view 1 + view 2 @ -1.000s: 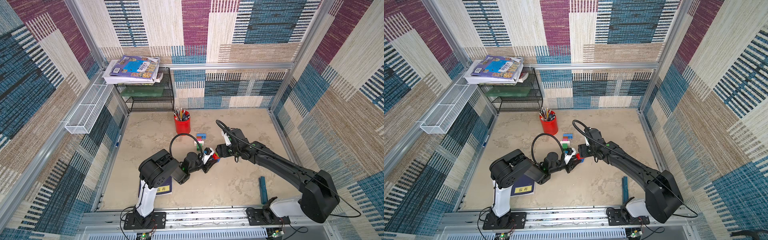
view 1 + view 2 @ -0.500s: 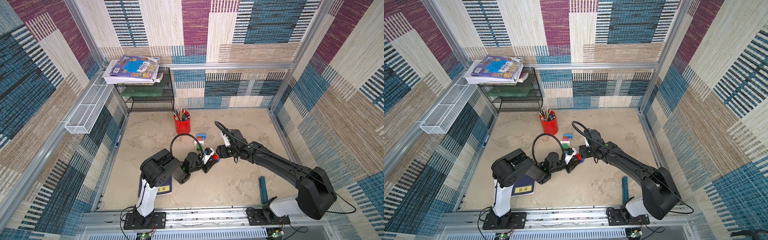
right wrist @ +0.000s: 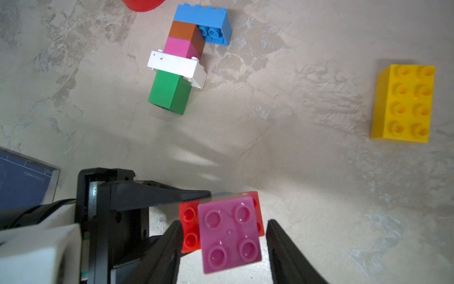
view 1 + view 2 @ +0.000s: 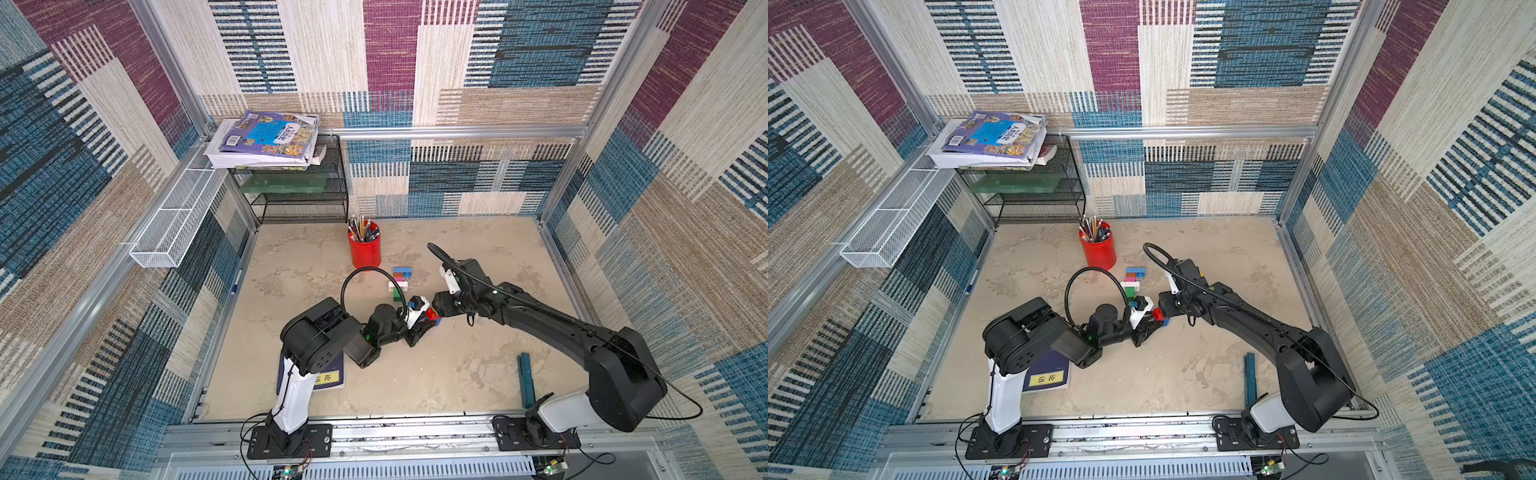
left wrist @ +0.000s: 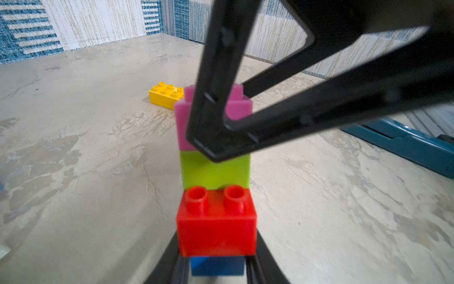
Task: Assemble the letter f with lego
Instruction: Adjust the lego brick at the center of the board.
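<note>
Nearest, the left gripper point(image 4: 424, 321) fingers are clamping the blue base of a short stack of blue, red, lime and pink plastic bricks point(image 5: 216, 221) over the mid worktop point(image 3: 294, 159). The right gripper point(image 3: 223, 223) fingers are straddling the pink top brick point(image 5: 182, 123) with gaps either side, narrower than a second ago. This looks like a take-over or press of that stack, so the next move calls for closing squarely without twisting. Farther off, the lying strip of green, white, pink, brown and blue bricks point(image 3: 172, 91) and the yellow oblong brick point(image 3: 403, 103) are sitting unmoved.
</note>
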Controlling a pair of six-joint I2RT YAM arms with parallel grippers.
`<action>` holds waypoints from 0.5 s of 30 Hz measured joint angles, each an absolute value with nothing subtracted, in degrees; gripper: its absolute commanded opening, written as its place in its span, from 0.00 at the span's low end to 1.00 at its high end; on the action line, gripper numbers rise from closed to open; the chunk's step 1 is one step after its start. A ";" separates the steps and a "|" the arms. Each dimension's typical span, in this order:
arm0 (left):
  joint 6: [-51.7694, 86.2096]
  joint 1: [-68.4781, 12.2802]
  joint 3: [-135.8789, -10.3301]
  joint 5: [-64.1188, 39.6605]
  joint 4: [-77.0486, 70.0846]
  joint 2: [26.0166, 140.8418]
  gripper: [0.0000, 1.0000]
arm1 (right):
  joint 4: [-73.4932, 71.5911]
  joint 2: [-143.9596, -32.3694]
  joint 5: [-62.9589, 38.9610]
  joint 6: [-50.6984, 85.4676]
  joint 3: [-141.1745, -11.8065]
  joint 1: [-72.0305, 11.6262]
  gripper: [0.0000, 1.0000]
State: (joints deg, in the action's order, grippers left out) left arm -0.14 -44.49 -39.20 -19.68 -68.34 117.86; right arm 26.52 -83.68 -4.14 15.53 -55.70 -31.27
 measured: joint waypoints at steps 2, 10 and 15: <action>-0.14 -44.47 -39.33 -19.77 -68.31 117.86 0.10 | 26.39 -83.88 -4.49 15.51 -55.70 -31.27 0.52; -0.12 -44.38 -39.92 -19.88 -68.25 118.02 0.13 | 26.37 -83.99 -4.45 15.35 -55.64 -31.11 0.40; -0.10 -44.36 -40.42 -19.94 -67.13 118.06 0.18 | 26.41 -84.07 -4.45 14.92 -55.64 -31.18 0.37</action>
